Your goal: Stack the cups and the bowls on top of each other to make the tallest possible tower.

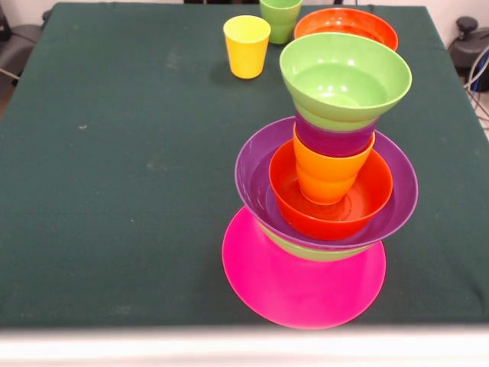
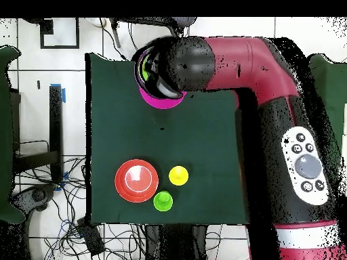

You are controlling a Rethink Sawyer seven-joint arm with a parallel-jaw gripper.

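The tower stands near the table's front edge in the front view. From the bottom up it is a wide pink base (image 1: 303, 287), a light green bowl's rim (image 1: 321, 252), a wide purple bowl (image 1: 252, 164), an orange-red bowl (image 1: 368, 200), an orange cup (image 1: 325, 172), a purple cup (image 1: 332, 141) and a light green bowl (image 1: 344, 80) on top. A yellow cup (image 1: 247, 46), a light green cup (image 1: 280, 19) and a second orange-red bowl (image 1: 345, 23) stand loose at the far side. In the overhead view the arm (image 2: 223, 61) hangs over the tower and only the pink rim (image 2: 159, 103) and bits of the purple and light green bowls show. The gripper is hidden.
In the overhead view the loose orange-red bowl (image 2: 137, 181), yellow cup (image 2: 178, 176) and green cup (image 2: 162, 201) sit close together near the table's bottom edge. The dark green table cloth (image 1: 114, 153) spreads to the left of the tower in the front view.
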